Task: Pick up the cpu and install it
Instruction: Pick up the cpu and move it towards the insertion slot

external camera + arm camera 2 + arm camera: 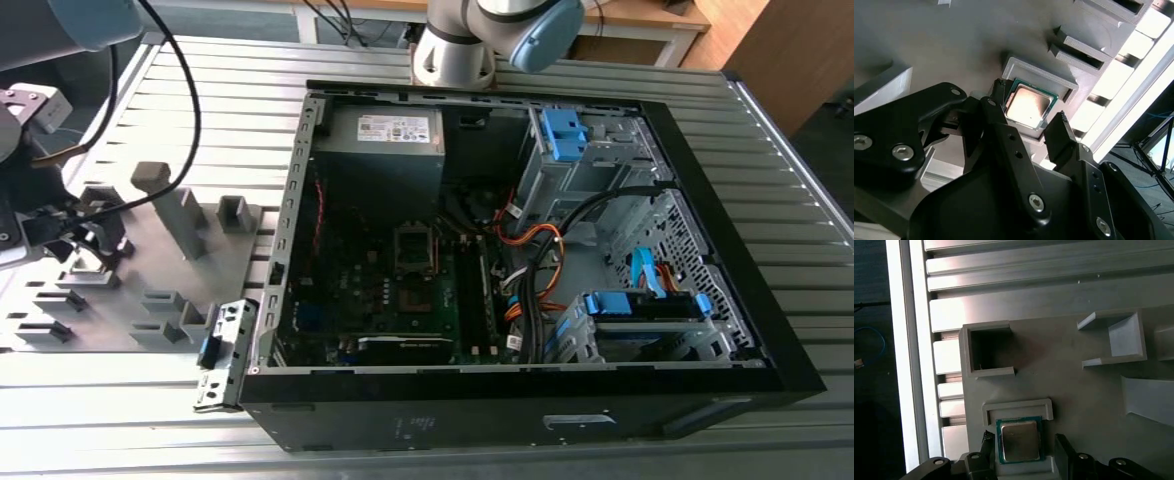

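Over the grey tray (pixel 929 45): the gripper (pixel 1029 114), lowered, jaws spread, nothing clasped. The cpu (pixel 1029 104) lies flat in a shallow walled pocket (pixel 1026 67) of the tray, right between the two black fingers (pixel 1004 135), with its silver top up and green rim showing.

In the first wrist view the cpu (pixel 1019 440) sits between the fingertips. One finger (pixel 1064 452) stands a little apart from its edge. The other is close against the opposite side — cannot tell whether it touches.

Beyond the fingertips, past the pocket, are a square recess (pixel 986 350) and a bracket-shaped block (pixel 1119 337), both part of the tray. Under the tray is a slatted metal table (pixel 1029 260).

In the exterior view, the open computer case (pixel 534 250) with its green motherboard (pixel 387 290) stands well off from the gripper, beside the tray (pixel 160 300).
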